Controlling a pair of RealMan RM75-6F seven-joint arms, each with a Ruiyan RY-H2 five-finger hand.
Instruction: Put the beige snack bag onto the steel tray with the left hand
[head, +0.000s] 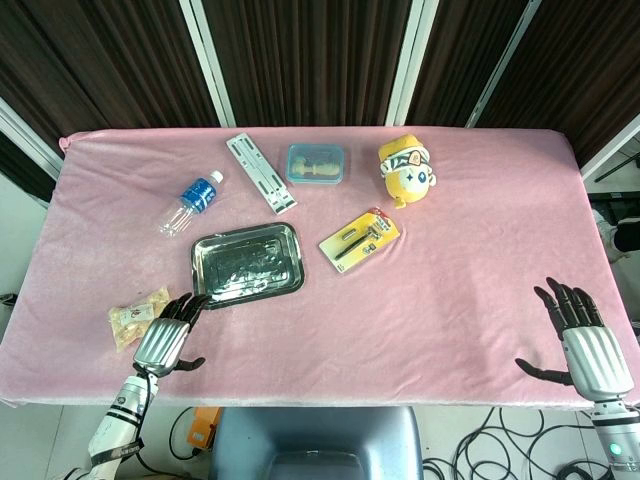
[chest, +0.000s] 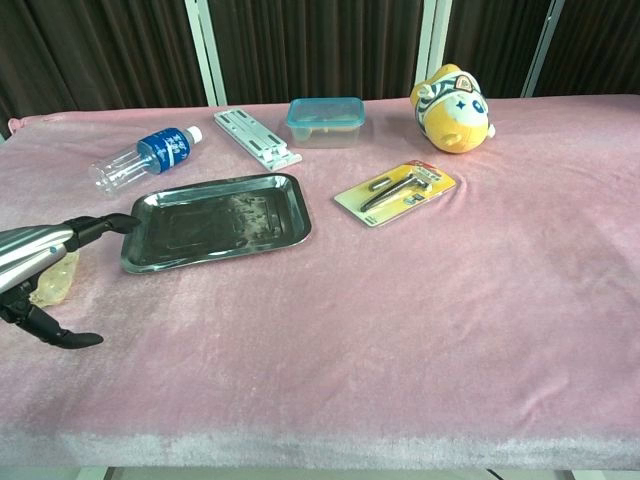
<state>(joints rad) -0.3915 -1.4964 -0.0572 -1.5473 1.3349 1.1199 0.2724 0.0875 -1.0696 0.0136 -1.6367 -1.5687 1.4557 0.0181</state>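
Note:
The beige snack bag (head: 136, 315) lies on the pink cloth near the front left edge; in the chest view the beige snack bag (chest: 56, 281) peeks out under my arm. My left hand (head: 170, 335) hovers just to its right, fingers spread and holding nothing, fingertips reaching toward the tray's front left corner. In the chest view the left hand (chest: 45, 262) enters from the left edge. The steel tray (head: 248, 262) sits empty behind the bag, and the chest view has the steel tray (chest: 217, 219) left of centre. My right hand (head: 585, 335) rests open at the front right edge.
A water bottle (head: 191, 203), a white metal bracket (head: 261, 172) and a blue-lidded box (head: 316, 164) stand behind the tray. A yellow plush toy (head: 406, 170) and a carded tool pack (head: 359, 239) lie to the tray's right.

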